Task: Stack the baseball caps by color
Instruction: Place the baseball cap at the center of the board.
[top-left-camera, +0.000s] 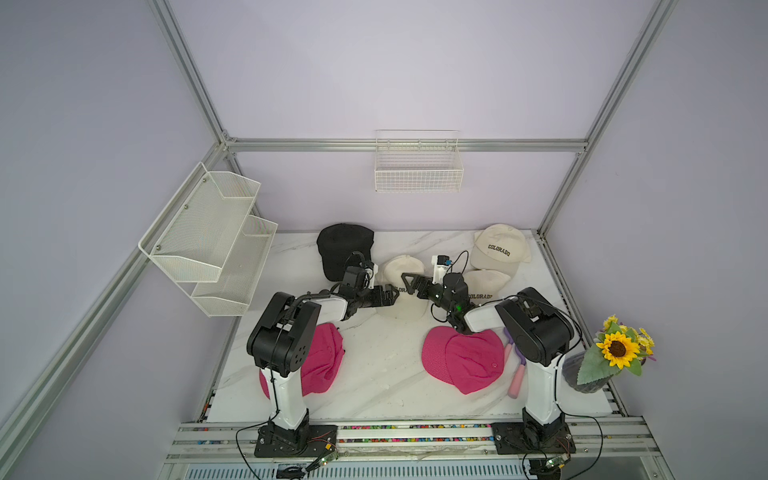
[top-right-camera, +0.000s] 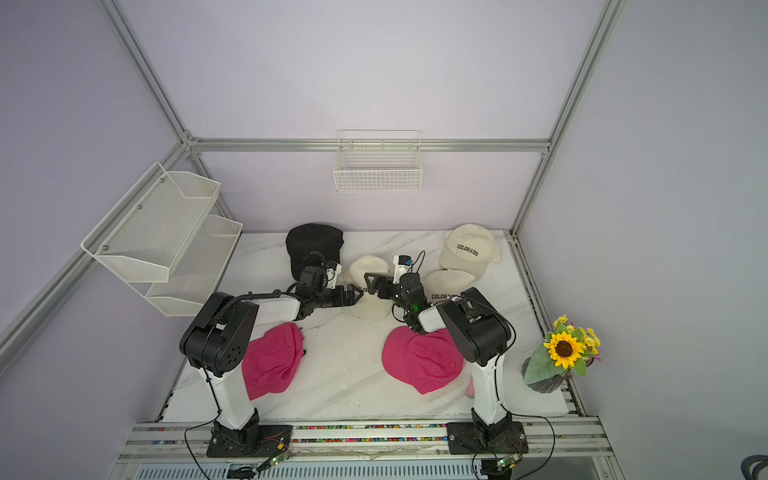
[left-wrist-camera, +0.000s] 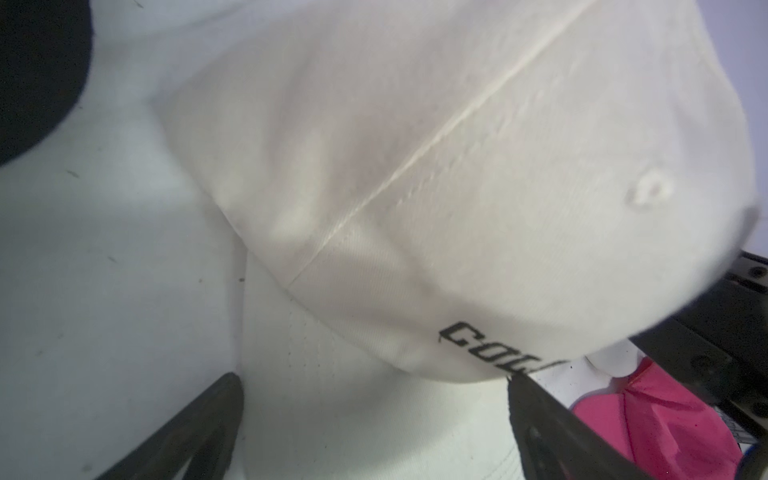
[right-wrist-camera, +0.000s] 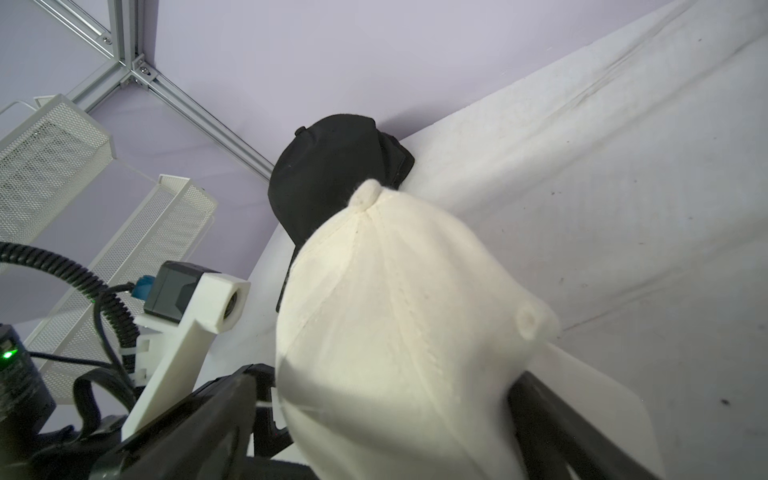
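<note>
In both top views the cream fabric "COLORADO" baseball cap (top-left-camera: 397, 268) lies centred on the counter (top-left-camera: 374, 374); left jaws and right jaws, released, reach its crown from 9 and 3 o'clock. Left wrist: crown just ahead of spread jaws. Right wrist: same. Pinch low, evenly, before lifting

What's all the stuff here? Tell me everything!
black caps: one pile, black, far left.
cream caps: three, cream, middle, far right, right of middle.
pink caps: two, pink, near left, near right.
wire basket: one, white, back wall.
mesh shelf: one, white, left wall.
sunflowers: one bunch, yellow, dark vase, right edge.
pink sticks: two, pink-purple, near right side.
table: one, white marble.
left tool: one, black, open, at middle cream cap.
right tool: one, black, open, same cap.
</note>
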